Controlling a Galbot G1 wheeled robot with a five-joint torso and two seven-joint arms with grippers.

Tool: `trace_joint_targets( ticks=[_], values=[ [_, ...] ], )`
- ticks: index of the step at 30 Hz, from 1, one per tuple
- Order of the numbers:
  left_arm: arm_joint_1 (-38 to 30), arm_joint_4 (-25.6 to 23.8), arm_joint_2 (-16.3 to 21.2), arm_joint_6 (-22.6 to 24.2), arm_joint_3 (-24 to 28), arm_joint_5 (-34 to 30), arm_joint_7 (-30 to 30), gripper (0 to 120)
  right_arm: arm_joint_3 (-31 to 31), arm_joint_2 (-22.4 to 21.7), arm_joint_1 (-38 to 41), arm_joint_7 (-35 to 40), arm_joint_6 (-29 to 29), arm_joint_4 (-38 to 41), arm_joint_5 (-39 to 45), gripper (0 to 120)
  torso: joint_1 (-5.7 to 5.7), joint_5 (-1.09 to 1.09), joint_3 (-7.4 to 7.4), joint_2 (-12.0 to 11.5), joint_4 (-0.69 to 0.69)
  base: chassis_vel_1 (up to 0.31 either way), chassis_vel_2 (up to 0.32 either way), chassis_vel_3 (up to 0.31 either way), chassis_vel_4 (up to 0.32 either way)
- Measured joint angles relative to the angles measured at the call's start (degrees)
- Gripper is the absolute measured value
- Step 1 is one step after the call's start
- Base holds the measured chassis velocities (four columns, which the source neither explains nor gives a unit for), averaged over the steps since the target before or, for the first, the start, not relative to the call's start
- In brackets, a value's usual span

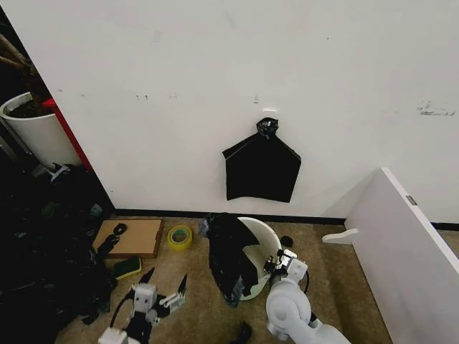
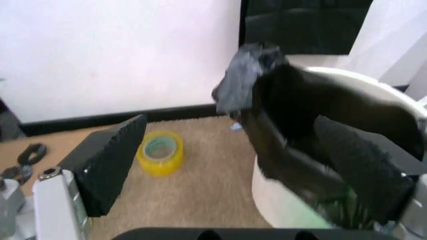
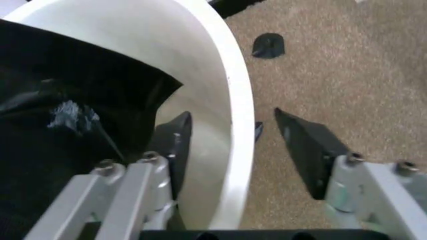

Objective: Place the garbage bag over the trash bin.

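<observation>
The crinkly black plastic garbage bag (image 1: 229, 259) drapes over the round white plastic trash bin (image 1: 267, 240) on the carpeted floor; the right hand (image 3: 233, 137), released, straddles its rim; the left hand (image 1: 163, 281) hovers released nearby

I find the head view evenly lit; the plain white wall (image 1: 215, 72) reads bright without glare, while the far left edge falls into deep shadow. In the left wrist view I note motion blur across the glossy, crinkly black garbage bag (image 2: 300, 125), and the wall is overexposed. In the right wrist view the round white plastic trash bin (image 3: 233, 125) is soft-focused.
</observation>
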Motion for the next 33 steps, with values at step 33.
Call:
trace_joint_targets(
  ticks=[33],
  values=[
    [-31.41, 14.08, -2.65, 17.34, 19.99, -20.7, -7.44, 90, -0.79, -4.22, 0.86, -3.49, -0.62, 2.96, -8.15, 100, 0.0, -0.01, 0.0, 0.0, 0.0, 0.0, 0.0, 0.0, 0.0]
  ],
)
